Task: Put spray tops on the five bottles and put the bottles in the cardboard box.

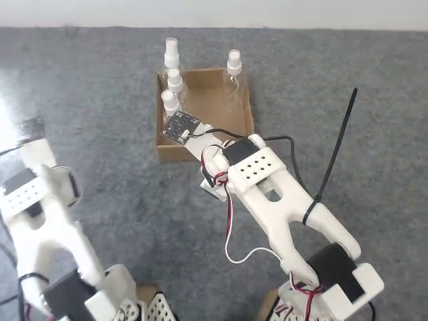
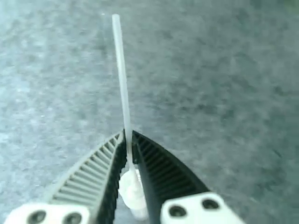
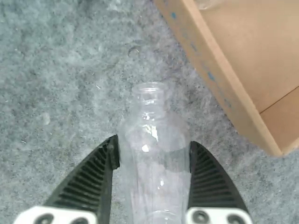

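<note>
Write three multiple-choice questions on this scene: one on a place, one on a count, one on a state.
1. Where is the uncapped bottle? A by the left arm B in the right tool, beside the cardboard box C inside that box
2. How many capped bottles stand at the box? A two B five C four
3. How is the left tool? A shut on a spray top B open C shut on a bottle
Key: 1 B, fingers flank it outside the box; 2 C, four white tops show; 3 A, its tube sticks out between closed fingers.
</note>
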`<state>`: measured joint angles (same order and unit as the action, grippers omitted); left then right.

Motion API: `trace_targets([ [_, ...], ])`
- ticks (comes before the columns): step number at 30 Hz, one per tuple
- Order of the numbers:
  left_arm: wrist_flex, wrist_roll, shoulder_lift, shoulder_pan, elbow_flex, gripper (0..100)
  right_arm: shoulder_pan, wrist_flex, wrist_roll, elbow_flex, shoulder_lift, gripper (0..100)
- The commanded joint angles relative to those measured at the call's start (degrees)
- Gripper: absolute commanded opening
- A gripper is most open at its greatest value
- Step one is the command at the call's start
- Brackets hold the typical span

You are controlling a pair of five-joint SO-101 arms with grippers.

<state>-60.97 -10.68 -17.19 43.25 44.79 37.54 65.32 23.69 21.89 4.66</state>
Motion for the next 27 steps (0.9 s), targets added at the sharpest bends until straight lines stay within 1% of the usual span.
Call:
trace_targets([
  [1, 3.7, 0.4, -0.1, 6.0, -2.5, 4, -0.9, -1.1, -0.2, -0.3, 3.1, 8.7],
  [5, 5.3, 0.4, -0.1, 11.6, -2.5, 13, -0.9, -1.1, -0.2, -0.3, 3.1, 8.7],
  [8, 5.3, 0.4, -0.2, 15.4, -2.9, 18, -0.9, -1.1, -0.2, -0.3, 3.1, 8.7],
  [14, 7.6, -0.7, -0.2, 20.1, -2.9, 20, -0.8, -1.1, -0.2, -0.2, 3.1, 8.7],
  [16, 8.2, -4.4, -0.3, 20.7, -2.9, 20, -0.8, -1.1, -0.2, -0.2, 3.1, 8.7],
  [27, 7.7, -30.7, -0.2, 20.7, -2.1, 20, -0.8, -1.1, -0.2, -0.2, 3.1, 8.7],
])
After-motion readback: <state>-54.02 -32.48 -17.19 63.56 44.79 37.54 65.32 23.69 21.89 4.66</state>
